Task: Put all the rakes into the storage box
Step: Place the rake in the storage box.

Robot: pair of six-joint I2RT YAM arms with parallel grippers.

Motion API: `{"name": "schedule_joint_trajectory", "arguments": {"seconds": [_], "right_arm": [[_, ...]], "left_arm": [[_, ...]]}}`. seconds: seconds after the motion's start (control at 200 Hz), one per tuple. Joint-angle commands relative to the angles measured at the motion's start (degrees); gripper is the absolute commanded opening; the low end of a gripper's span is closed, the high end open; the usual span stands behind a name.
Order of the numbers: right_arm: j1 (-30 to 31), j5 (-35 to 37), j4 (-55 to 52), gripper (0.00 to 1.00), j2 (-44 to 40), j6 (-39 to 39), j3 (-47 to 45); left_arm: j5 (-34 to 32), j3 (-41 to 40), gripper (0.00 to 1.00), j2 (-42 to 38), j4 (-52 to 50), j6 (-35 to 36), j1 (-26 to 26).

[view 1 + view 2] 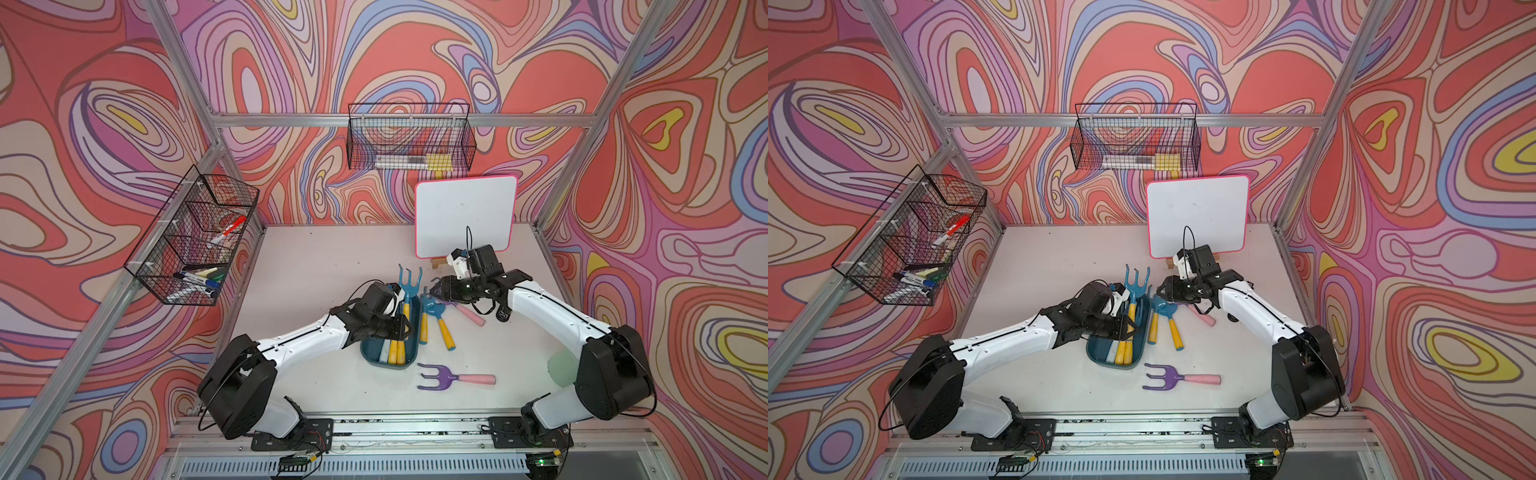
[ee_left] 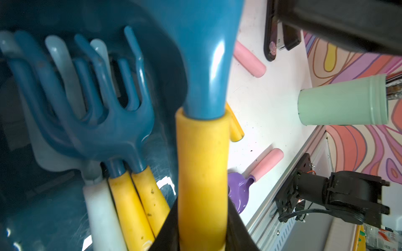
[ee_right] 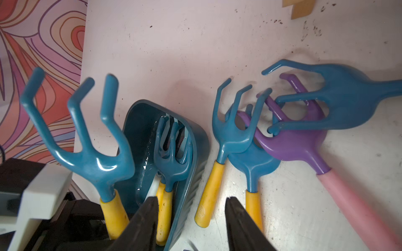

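Your left gripper [image 1: 406,329] pinches the blue plastic rake [image 1: 409,279] by its smooth, hard yellow handle [image 2: 202,165] — it looks light and stiff — with the dark teal plastic tray [image 1: 367,354] just under. Right gripper [image 1: 434,289]: jaws apart, empty.

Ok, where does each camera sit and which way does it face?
Both top views: high above the arm bases, looking down across the table; both arms show.
Left wrist: looks along the left gripper, shut on the rake, over the storage box.
Right wrist: looks past the open right gripper at loose rakes on the table.
Shared: both wrists see the storage box.
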Motion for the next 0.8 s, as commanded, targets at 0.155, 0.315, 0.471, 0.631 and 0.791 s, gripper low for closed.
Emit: {"name": "schedule_joint_trajectory", "arguments": {"seconds": [0.155, 0.315, 0.471, 0.631, 0.791], "right_arm": [[0.1, 1.3, 0.3, 0.51, 0.5, -0.1, -0.6], [0.1, 2.0, 0.2, 0.51, 0.1, -0.3, -0.9], [0.0, 2.4, 0.0, 0.51, 0.1, -0.5, -0.9], [0.1, 2.7, -0.3, 0.51, 0.5, -0.5, -1.0], [0.1, 2.9, -0.3, 0.51, 0.6, -0.6, -1.3]], "left_arm": [[-0.7, -2.1, 0.00, 1.1, -0.1, -0.6, 0.1], [0.7, -3.9, 0.00, 2.2, 0.8, -1.2, 0.1], [2.5, -6.1, 0.00, 2.2, 2.5, -3.4, 0.1], [3.9, -6.6, 0.00, 2.5, 1.7, -3.4, 0.1], [4.4, -7.0, 0.00, 3.3, 1.7, -4.1, 0.1]]}}
